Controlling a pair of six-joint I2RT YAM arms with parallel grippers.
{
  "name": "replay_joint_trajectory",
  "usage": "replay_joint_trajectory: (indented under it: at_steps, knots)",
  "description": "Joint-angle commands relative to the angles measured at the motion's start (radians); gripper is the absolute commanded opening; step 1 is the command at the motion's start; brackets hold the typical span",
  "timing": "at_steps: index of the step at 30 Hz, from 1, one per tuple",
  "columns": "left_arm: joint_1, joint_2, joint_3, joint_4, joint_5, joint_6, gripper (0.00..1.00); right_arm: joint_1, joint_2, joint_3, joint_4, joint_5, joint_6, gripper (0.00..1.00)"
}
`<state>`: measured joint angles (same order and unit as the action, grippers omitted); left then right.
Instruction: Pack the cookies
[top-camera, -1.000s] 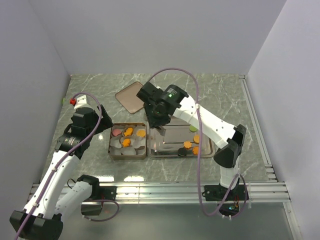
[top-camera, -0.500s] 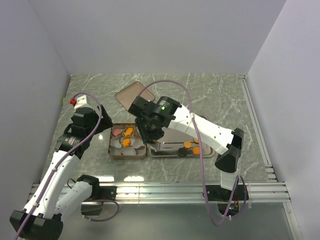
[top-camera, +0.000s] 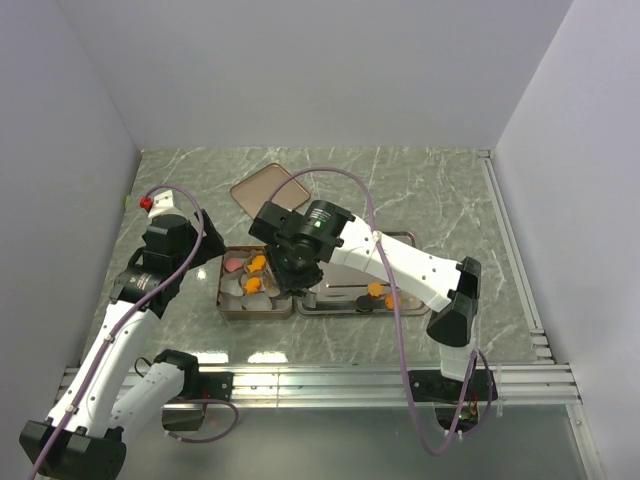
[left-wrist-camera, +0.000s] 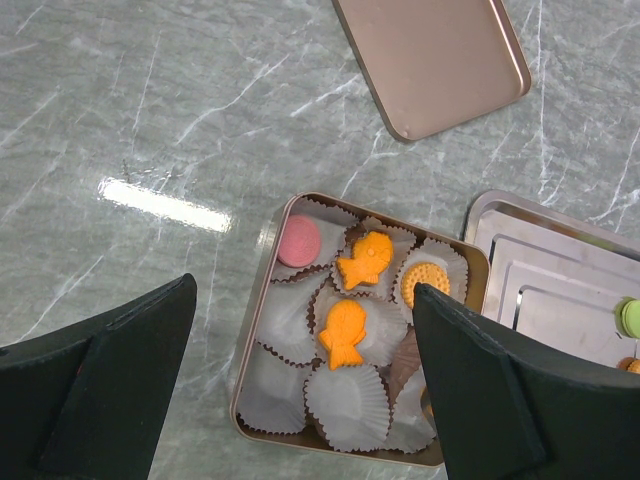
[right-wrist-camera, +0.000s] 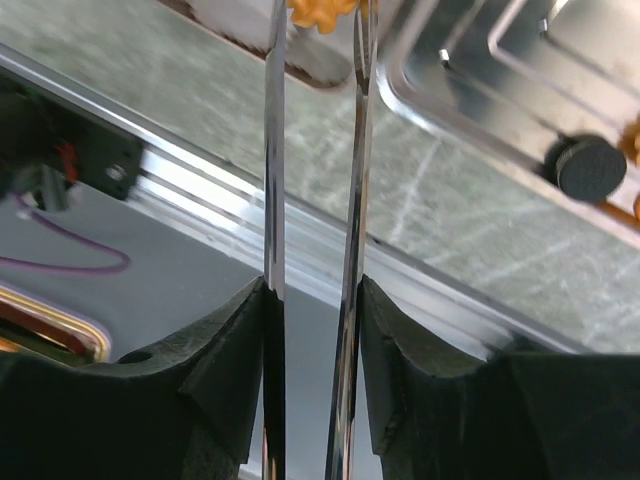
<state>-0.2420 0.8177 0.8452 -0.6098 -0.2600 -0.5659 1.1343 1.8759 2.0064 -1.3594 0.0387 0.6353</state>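
A gold tin (top-camera: 222, 292) lined with white paper cups holds a pink cookie (left-wrist-camera: 298, 241), two orange fish cookies (left-wrist-camera: 366, 258) and an orange round cookie (left-wrist-camera: 425, 283). My right gripper (top-camera: 287, 283) hangs over the tin's near right corner. Its thin metal blades (right-wrist-camera: 318, 15) are shut on an orange cookie (right-wrist-camera: 320, 10). A dark cookie (right-wrist-camera: 591, 168) and orange cookies (top-camera: 378, 290) lie on the silver tray (top-camera: 340, 268). A green cookie (left-wrist-camera: 630, 317) shows at the tray's edge. My left gripper (left-wrist-camera: 303, 290) is open and empty to the left of the tin.
The tin's lid (top-camera: 262, 190) lies flat on the marble table behind the tin and also shows in the left wrist view (left-wrist-camera: 430, 55). The aluminium rail (top-camera: 320, 380) runs along the near table edge. Grey walls close in left, right and back.
My right arm has swung left from over the tray to the tin's right side, with the orange cookie in its blades. The left arm has not moved.
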Motion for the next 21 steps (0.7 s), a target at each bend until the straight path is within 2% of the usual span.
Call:
replay_joint_trajectory:
  at_steps: [1,14,21]
  knots:
    - [-0.003,-0.005,0.006,0.019,0.001,-0.005,0.96,-0.001,0.02,0.083,-0.03,0.035,-0.009,0.46]
    - [-0.003,0.0,0.006,0.021,0.004,-0.005,0.95,-0.004,0.039,0.063,-0.037,0.046,-0.019,0.46]
    - [-0.003,0.0,0.008,0.021,0.004,-0.003,0.95,-0.004,0.045,0.057,-0.046,0.058,-0.02,0.51]
